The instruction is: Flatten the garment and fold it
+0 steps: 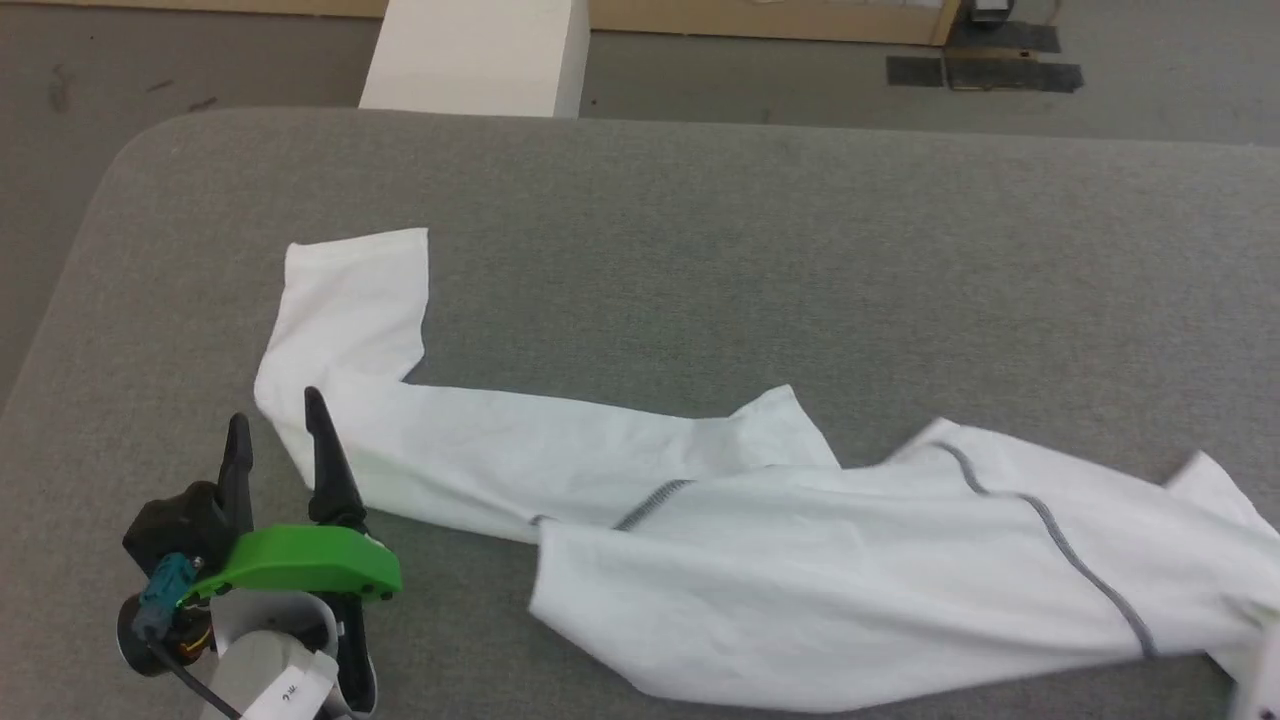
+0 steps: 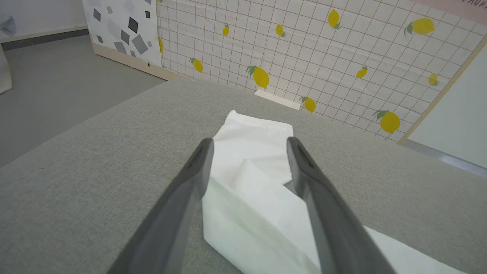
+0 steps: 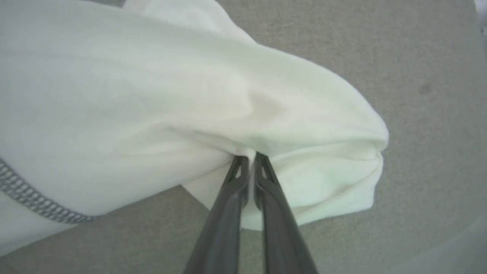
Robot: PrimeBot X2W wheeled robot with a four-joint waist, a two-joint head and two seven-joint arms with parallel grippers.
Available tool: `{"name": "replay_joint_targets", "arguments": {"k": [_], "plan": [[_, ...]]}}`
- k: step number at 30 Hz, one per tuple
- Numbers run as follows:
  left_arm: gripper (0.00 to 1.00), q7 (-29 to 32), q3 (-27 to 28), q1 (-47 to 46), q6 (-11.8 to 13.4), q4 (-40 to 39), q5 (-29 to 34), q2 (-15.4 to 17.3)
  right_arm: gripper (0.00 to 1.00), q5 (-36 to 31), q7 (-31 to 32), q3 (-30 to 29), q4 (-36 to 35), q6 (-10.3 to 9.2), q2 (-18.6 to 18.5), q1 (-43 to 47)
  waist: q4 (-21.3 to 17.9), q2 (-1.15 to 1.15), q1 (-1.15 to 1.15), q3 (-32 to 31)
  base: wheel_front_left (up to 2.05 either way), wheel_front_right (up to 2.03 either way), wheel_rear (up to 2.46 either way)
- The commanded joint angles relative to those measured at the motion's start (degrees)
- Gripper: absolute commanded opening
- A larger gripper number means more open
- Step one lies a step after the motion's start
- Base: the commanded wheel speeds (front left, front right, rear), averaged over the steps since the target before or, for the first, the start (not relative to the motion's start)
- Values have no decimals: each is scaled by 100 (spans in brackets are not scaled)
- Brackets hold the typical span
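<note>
A: Where spread across the grey table (image 1: 700, 250), lying long and twisted: the garment (image 1: 800, 560), running from a sleeve end at 10 o'clock down to 4 o'clock.

B: Left gripper (image 1: 277, 430)?

A: Spread wide, holding nothing. Parked at 8 o'clock, fingers just beside the sleeve bend. In the left wrist view, fingertips (image 2: 203, 152) straddling a folded white edge.

B: Right gripper (image 3: 247, 160)?

A: Pinched tight on a bunched fold of the garment. Grey zigzag seam (image 3: 34, 198) at 8 o'clock there.

B: Background?

A: White box (image 1: 480, 55) at 11 o'clock, beyond the table.
</note>
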Motion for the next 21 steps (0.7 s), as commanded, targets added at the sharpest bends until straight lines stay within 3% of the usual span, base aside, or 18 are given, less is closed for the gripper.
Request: {"name": "replay_joint_targets", "arguments": {"k": [1,4,5,6,10,13,17,21], "plan": [[100,-25,19,-26,-21,11,65,-31,0,111,92,-217,-197,-12,3,220,-113,0,0,-69,0,0,0],[100,-26,50,-20,-35,19,68,-39,0,545,227,-503,-471,-12,10,566,-221,0,0,-72,0,0,0],[100,-26,52,-21,-49,25,73,-41,9,655,198,-518,-543,-12,11,639,-266,0,0,-68,0,0,0],[100,-26,48,-29,-73,32,90,-43,100,870,26,-455,-641,-12,12,699,-327,0,0,-62,0,0,0],[100,-26,53,-69,-122,67,126,-48,100,1196,-935,18,-914,-12,12,537,-437,0,0,-57,0,0,0],[100,-26,24,-94,-142,59,152,-51,100,985,-1628,815,-1093,-12,-32,411,-464,0,0,-43,0,0,0],[100,-26,-13,-154,-143,29,180,-54,100,904,-2069,1983,-812,-12,-741,48,-465,0,0,24,0,0,0],[100,-26,-67,-248,-173,3,189,-56,100,1072,-2048,2899,-143,-12,-1515,-626,-383,0,0,141,0,0,0]]}}
